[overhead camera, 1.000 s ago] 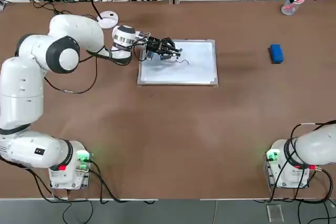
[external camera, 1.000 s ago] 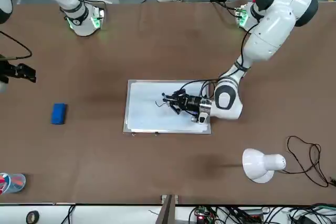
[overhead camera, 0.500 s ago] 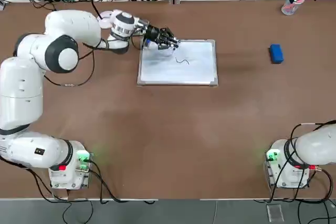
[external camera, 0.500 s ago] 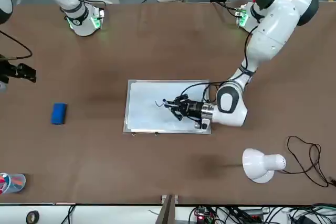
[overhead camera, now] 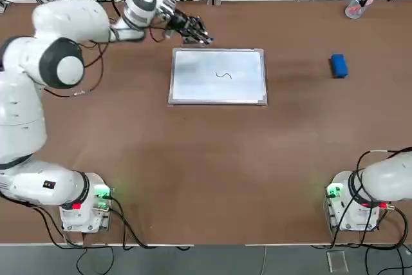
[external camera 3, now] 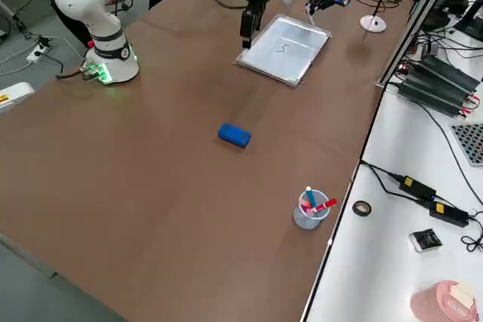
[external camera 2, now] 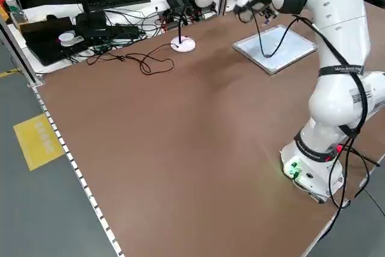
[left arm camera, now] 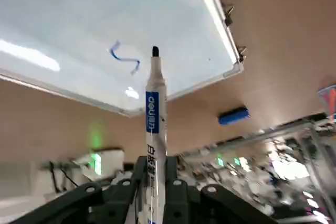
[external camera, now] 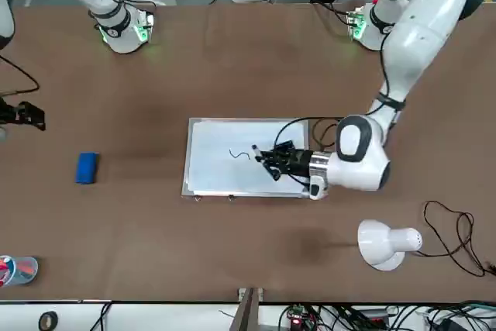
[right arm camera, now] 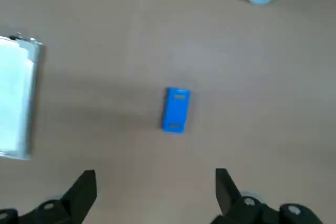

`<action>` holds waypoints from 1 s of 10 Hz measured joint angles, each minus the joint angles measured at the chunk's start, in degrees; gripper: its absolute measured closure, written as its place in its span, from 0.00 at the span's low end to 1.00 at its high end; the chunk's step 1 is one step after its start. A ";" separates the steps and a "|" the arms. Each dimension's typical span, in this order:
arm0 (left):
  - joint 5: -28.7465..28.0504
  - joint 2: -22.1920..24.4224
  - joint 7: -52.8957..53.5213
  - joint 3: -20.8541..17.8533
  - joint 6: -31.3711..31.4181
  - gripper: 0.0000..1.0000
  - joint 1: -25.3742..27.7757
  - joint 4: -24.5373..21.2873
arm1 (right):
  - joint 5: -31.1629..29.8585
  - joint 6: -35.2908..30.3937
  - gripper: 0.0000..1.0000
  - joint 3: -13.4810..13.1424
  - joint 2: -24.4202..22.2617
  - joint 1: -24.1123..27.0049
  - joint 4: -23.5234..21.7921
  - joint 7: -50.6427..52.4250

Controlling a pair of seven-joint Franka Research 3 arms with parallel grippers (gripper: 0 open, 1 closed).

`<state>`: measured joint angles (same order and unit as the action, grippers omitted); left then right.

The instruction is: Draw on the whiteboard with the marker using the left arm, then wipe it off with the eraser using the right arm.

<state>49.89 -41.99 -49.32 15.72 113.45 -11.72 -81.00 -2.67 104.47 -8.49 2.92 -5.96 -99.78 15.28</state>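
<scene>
The marker (left arm camera: 155, 124) was pinched in the left gripper (overhead camera: 193, 31), lifted clear above the whiteboard (overhead camera: 217, 76), its tip off the small squiggle (overhead camera: 223, 75). The right gripper (right arm camera: 155, 192) hung spread wide above the eraser (right arm camera: 175, 109).

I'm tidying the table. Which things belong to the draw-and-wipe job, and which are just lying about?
Job:
whiteboard
marker, held in the left gripper
eraser
right gripper, open above the eraser

Lying about:
cup of pens
desk lamp
tape roll

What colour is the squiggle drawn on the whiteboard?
Blue, clearest in the left wrist view: the squiggle on the whiteboard.
</scene>
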 joint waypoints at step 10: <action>-47.36 10.77 24.84 -0.20 -11.62 0.82 8.90 -6.49 | -0.92 40.91 0.00 -0.26 6.56 5.20 -21.43 11.48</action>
<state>2.52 -31.22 -24.48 15.52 101.83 -2.83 -87.49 -3.58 145.38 -8.75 9.48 -0.77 -121.21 26.75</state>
